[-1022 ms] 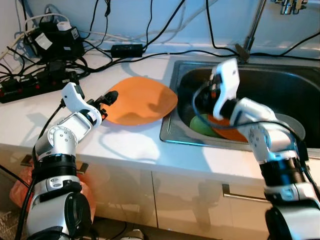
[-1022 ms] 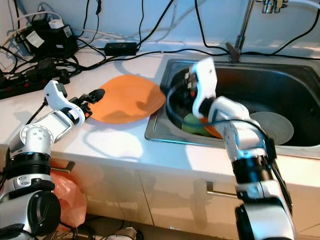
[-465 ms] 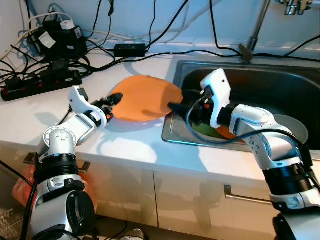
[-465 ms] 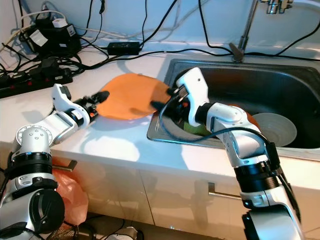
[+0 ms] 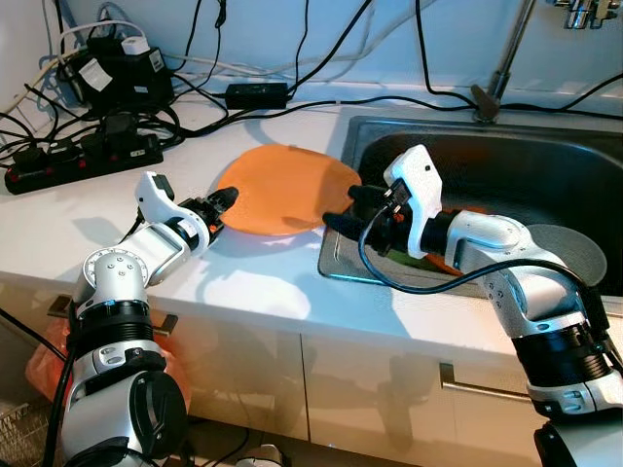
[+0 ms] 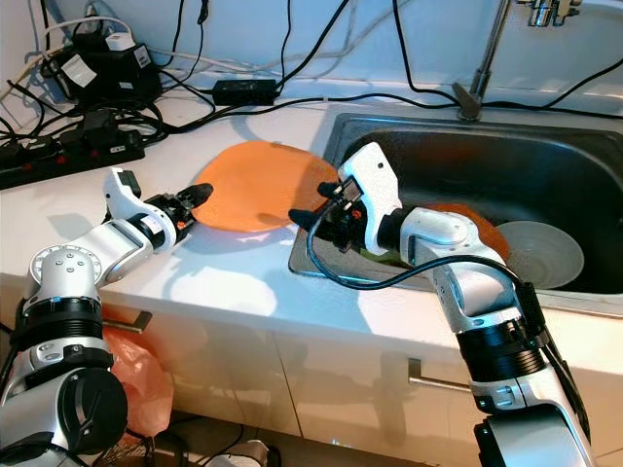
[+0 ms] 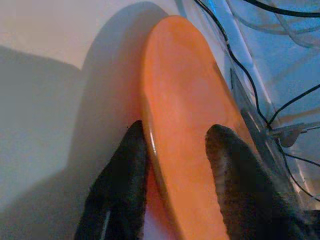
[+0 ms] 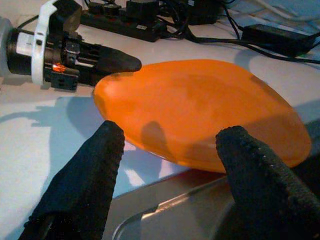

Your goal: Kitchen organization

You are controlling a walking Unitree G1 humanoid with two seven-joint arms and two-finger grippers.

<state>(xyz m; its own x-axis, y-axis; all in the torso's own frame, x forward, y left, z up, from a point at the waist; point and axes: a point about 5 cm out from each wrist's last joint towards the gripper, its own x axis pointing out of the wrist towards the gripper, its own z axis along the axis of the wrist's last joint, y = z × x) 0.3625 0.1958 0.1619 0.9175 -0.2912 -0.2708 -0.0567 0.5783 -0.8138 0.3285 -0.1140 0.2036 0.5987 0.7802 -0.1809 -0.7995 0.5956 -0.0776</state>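
An orange plate (image 5: 282,190) is held up off the white counter (image 5: 243,282) just left of the sink, its right rim reaching the sink's edge. My left gripper (image 5: 222,201) is shut on the plate's left rim; in the left wrist view one finger sits on top of the plate (image 7: 190,125) and one below it. My right gripper (image 5: 343,206) hovers open at the plate's right rim, over the sink's left edge. In the right wrist view its fingers (image 8: 95,160) stand wide apart with the plate (image 8: 200,110) ahead of them, untouched.
The steel sink (image 5: 545,165) holds a green dish (image 5: 409,255), an orange dish (image 5: 467,261) and a grey plate (image 5: 574,248). The faucet (image 5: 506,58) rises behind it. Power strips (image 5: 83,156), adapters and tangled cables crowd the counter's back left. Cabinet doors are below.
My right gripper has come leftward from over the sink to the plate's right rim. My left gripper has kept its hold on the left rim.
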